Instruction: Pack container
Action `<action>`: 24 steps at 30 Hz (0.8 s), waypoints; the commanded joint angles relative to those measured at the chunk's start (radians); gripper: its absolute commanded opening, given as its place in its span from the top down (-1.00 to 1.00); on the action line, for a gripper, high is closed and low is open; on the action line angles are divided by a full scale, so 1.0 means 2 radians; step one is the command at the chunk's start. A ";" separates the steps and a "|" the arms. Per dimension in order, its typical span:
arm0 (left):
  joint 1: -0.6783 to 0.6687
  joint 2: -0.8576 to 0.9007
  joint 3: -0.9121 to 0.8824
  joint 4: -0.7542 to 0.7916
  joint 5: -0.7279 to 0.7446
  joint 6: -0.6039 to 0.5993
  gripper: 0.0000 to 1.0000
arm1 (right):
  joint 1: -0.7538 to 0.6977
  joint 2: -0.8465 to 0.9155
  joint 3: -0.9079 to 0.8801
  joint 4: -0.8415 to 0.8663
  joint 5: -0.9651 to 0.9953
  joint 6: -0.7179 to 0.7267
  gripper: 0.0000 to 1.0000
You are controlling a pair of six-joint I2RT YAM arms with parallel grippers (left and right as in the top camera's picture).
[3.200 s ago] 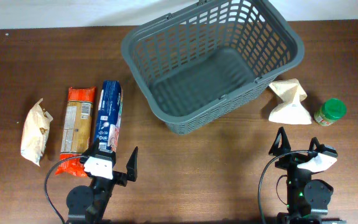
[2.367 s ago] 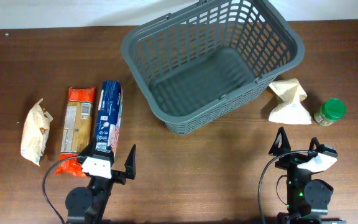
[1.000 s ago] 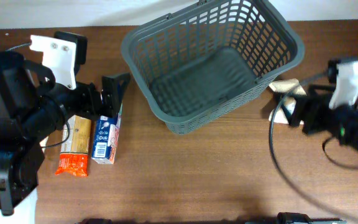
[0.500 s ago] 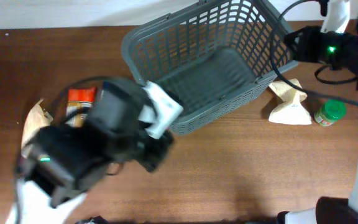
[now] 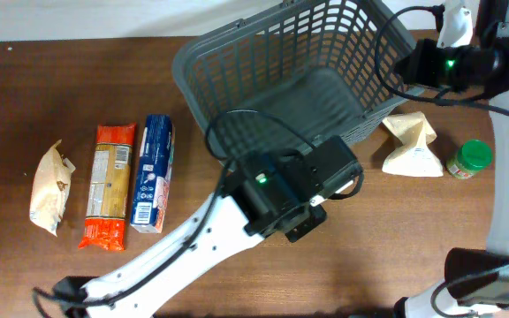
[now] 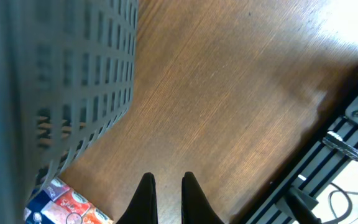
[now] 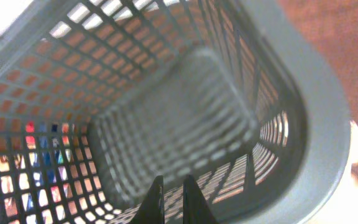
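Item: container (image 5: 263,62), a dark grey lattice basket at upper centre of the overhead view, set askew on the brown table (image 5: 369,256); no grocery shows on the visible part of its floor. Change noted: a few seconds ago both arms sat parked at the bottom edge with claws spread, and both have since risen and swung in. The left arm now runs from the lower left corner to the basket's near wall, and the right arm stands over its right end. Left gripper (image 6: 166,193): fingers drawn almost together with a thin gap, holding nothing, aimed at bare table beside the basket wall. Right gripper (image 7: 173,193): likewise nearly closed and empty, looking down into the basket. Stock on the table, unmoved: tan pouch (image 5: 47,187), orange packet (image 5: 109,196) and blue packet (image 5: 153,172) at left; cream bag (image 5: 411,146) and green-lidded jar (image 5: 471,159) at right. Judgement: packing has not begun, and the arms are only positioning. Obscured: the left wrist housing covers the basket's near wall and part of its floor. Both claws can be made out overhead. The basket's far corner is cut off by the top edge. The lattice is blurred in the left wrist view, and the labels are unreadable.
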 commanded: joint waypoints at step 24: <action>0.195 0.037 -0.001 0.039 -0.011 0.063 0.97 | 0.027 0.035 0.009 -0.091 0.010 -0.037 0.92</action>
